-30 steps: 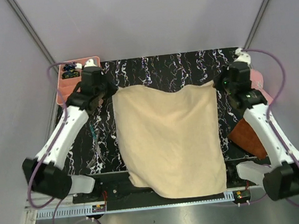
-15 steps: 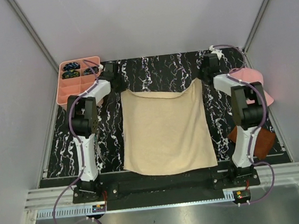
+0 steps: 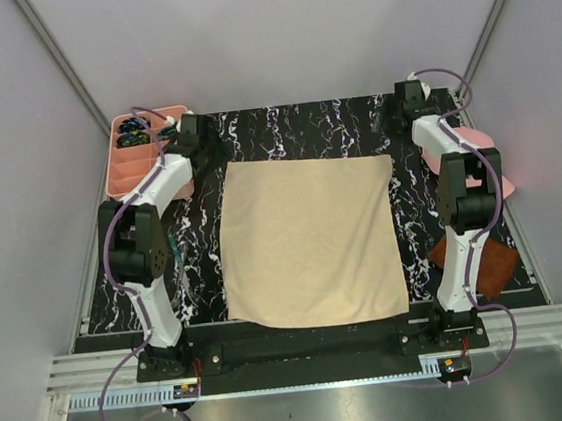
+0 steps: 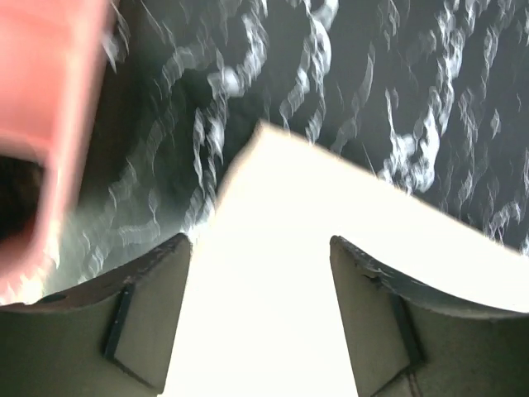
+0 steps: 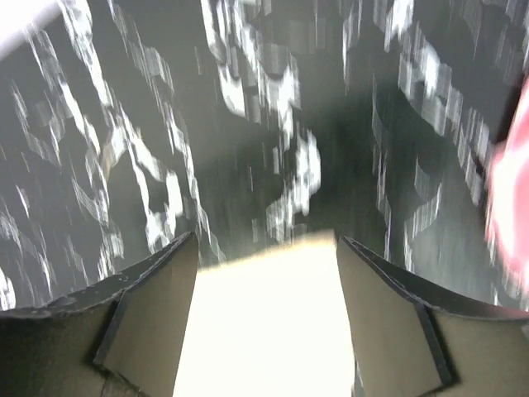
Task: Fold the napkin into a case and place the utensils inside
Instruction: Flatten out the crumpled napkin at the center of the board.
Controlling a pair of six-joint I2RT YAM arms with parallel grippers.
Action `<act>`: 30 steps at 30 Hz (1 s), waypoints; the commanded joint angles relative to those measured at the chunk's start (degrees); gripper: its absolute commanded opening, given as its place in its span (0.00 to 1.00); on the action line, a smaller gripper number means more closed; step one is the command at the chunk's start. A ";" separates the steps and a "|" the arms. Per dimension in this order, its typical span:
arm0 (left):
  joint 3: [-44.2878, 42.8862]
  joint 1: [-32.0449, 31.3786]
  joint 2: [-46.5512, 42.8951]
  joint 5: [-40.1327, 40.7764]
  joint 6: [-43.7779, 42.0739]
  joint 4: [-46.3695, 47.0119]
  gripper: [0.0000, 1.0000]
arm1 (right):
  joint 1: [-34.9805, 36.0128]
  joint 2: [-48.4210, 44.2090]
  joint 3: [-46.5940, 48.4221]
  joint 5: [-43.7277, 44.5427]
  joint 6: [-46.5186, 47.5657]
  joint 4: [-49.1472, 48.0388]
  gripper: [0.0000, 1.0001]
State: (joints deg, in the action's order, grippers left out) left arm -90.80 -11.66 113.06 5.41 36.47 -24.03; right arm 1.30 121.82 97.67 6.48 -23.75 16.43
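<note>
Napkin point(image 3: 309, 240) lying flat, square on worktop point(image 3: 293, 129). Your left fingers point(image 4: 149, 289) and right fingers point(image 5: 388, 306) standing open, gripping nothing, each with own far corner still below them.

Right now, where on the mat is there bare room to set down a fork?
The far strip of mat beyond the napkin, between the left gripper and right gripper, is bare. The sides are crowded: tray left, cap and brown cloth right.
</note>
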 commanded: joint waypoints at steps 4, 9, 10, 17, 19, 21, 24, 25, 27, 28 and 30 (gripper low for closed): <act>14.77 -10.48 -8.02 -1.99 4.14 5.48 0.64 | 4.67 -13.36 -17.39 -2.62 -5.52 5.30 0.59; 18.74 -12.16 -6.19 -3.91 7.30 9.62 0.57 | 5.20 -10.92 -19.10 -2.09 -2.80 1.16 0.44; 18.21 -11.98 -4.87 -4.09 7.48 9.53 0.57 | 5.29 -10.03 -17.44 -2.00 -2.10 0.98 0.42; 13.38 -9.09 2.42 -4.53 13.09 8.83 0.56 | 5.29 -1.42 -10.05 -0.94 -1.48 1.24 0.36; 11.37 -8.12 4.27 -5.06 14.42 9.44 0.56 | 5.29 0.08 -8.38 -0.94 -1.83 1.42 0.36; 9.34 -7.24 6.90 -7.76 16.25 8.57 0.57 | 5.29 2.45 -6.01 -1.30 -1.83 2.11 0.36; 5.56 -5.13 11.99 -13.99 19.76 8.30 0.58 | 5.20 5.97 -1.19 -0.94 -2.27 4.22 0.37; 3.64 -4.26 13.23 -15.33 20.39 8.65 0.58 | 5.20 6.93 0.14 -1.03 -2.27 4.58 0.37; 1.52 -3.46 16.56 -18.67 20.93 8.74 0.58 | 5.12 10.18 5.39 -0.50 -2.18 5.98 0.38; -0.58 -3.37 17.19 -19.03 20.75 8.56 0.58 | 5.12 11.50 7.43 -0.50 -1.48 6.25 0.38; -1.91 -3.28 17.73 -19.12 19.61 8.82 0.58 | 4.85 15.98 15.30 -0.68 -0.52 8.52 0.39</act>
State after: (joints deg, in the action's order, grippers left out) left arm -90.52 -15.59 126.30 -10.07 55.68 -13.47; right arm 6.59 131.46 101.43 5.04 -25.89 21.06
